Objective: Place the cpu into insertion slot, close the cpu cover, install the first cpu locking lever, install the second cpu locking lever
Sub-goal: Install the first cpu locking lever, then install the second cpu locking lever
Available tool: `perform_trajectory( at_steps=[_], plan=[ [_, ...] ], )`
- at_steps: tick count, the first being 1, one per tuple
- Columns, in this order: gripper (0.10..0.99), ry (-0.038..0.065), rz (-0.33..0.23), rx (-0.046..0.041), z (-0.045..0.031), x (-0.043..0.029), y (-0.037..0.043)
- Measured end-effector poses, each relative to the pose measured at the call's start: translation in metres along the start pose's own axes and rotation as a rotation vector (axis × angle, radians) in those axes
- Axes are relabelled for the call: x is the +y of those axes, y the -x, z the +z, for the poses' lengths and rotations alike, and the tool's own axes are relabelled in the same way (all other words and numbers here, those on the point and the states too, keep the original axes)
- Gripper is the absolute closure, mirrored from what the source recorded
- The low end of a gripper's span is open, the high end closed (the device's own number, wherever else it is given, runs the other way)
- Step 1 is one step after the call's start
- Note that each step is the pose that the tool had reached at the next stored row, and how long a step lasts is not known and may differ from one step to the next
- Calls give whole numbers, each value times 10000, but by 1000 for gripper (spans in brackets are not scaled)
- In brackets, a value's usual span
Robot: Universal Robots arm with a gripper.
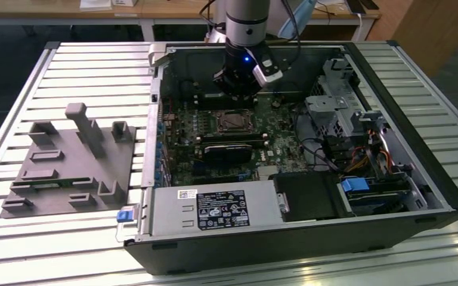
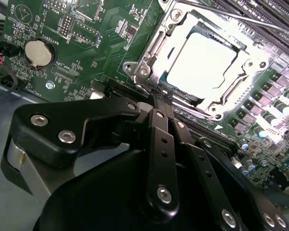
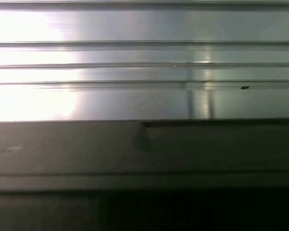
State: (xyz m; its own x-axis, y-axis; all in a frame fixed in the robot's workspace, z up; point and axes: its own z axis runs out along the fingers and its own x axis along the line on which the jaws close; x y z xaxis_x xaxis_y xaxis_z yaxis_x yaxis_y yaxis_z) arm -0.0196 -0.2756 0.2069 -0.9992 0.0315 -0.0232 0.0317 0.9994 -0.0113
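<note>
A grey moulded holder (image 1: 68,164) with blocky upright pegs is seen on the ribbed metal table (image 1: 22,107), well off to the exterior view's left of the gripper (image 1: 235,95). The open computer case (image 1: 293,226) is laid flat beside the holder, its green circuit board exposed. The gripper is hung over the board just behind the insertion slot (image 1: 231,121), a small square socket with a silvery rim. In the second wrist view the black, matte fingers (image 2: 160,144), studded with round screws, are seen drawn together to a narrow tip, with nothing held between them. Just beyond that tip (image 2: 156,98) the cpu (image 2: 201,61) is seated in the socket, its smooth metal top washed pale by glare. The cpu cover (image 2: 156,45), a thin shiny frame with a square window, is laid flat around the chip. A round coin battery (image 2: 37,51) is set well aside on the board.
</note>
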Motion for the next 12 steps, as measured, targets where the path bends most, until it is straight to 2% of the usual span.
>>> perform_trajectory(
  at_steps=[12],
  plan=[
    [980, 2, 0, 2, 1, -16, 28]
  ],
)
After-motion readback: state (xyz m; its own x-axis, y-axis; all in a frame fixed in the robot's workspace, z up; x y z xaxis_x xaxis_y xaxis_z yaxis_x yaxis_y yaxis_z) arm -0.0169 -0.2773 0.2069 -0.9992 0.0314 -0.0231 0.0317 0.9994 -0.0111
